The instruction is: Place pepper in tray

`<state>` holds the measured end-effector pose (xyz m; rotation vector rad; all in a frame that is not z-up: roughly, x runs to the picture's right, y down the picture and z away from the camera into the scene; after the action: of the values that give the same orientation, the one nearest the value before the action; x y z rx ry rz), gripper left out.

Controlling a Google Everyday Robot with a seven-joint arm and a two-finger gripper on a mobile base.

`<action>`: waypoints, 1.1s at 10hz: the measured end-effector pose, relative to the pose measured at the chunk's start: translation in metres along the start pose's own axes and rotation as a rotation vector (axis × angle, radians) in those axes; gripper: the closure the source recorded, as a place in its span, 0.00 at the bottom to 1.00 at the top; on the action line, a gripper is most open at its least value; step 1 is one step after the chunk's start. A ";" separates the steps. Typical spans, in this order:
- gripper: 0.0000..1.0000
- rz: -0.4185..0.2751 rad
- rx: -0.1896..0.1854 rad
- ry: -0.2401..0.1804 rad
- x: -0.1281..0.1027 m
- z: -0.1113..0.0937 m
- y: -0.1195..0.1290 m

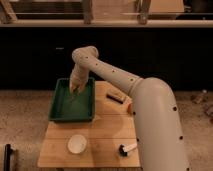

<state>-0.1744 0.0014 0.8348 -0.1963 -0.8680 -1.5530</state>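
A green tray (71, 102) sits on the left rear part of the wooden table (107, 137). My gripper (75, 90) hangs over the far end of the tray, pointing down into it, at the end of my white arm (120, 80). I cannot make out the pepper; it may be hidden by the gripper or too dark to tell against the tray.
A white bowl (77, 143) sits at the front left of the table. A dark bar-shaped item (114, 96) lies right of the tray. A white and black object (127, 148) lies at the front right. My arm's body covers the table's right side.
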 end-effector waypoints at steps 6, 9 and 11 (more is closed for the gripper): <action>1.00 0.028 -0.035 -0.015 0.002 0.028 0.007; 1.00 0.043 -0.054 -0.025 0.005 0.042 0.009; 1.00 0.048 -0.064 -0.040 0.006 0.051 0.010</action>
<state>-0.1848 0.0290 0.8787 -0.2933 -0.8395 -1.5375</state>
